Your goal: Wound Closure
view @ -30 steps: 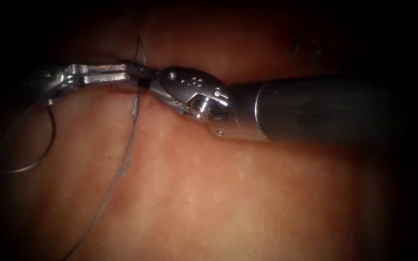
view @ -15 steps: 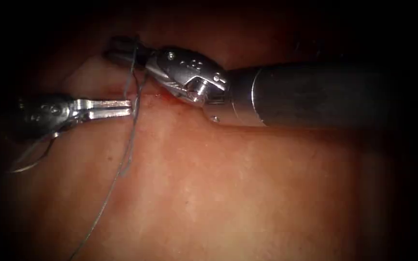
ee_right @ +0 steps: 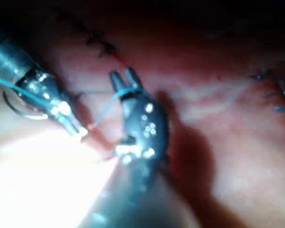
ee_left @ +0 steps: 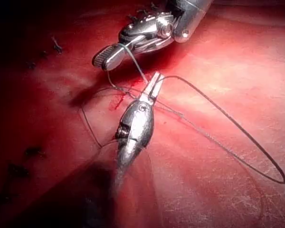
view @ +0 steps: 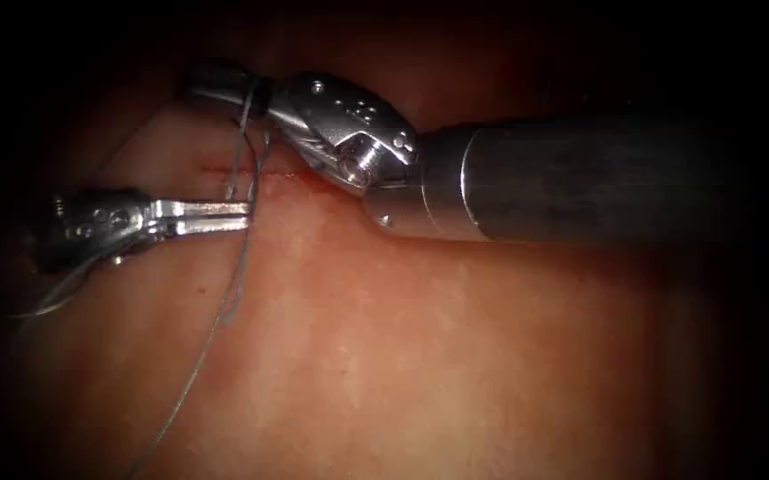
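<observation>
The left tool (view: 244, 213) pinches the thread (view: 224, 307) at the cut (view: 273, 175), tips clenched. The thread wraps round the right tool (view: 211, 89), just above; can't tell if its tips grip. The needle (view: 51, 302) lies on the tissue (view: 455, 356), left of the cut, not in it & held by no tool.

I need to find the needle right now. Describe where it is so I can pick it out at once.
Start at the left arm's tool coming in from the endoscope view's left over the tissue, its hand shut on the thread. Follow its body back toward the picture's edge: the needle lies on the tissue just below it. Unlike the limp, dark thread, it is a stiff, bright metal arc.
</observation>
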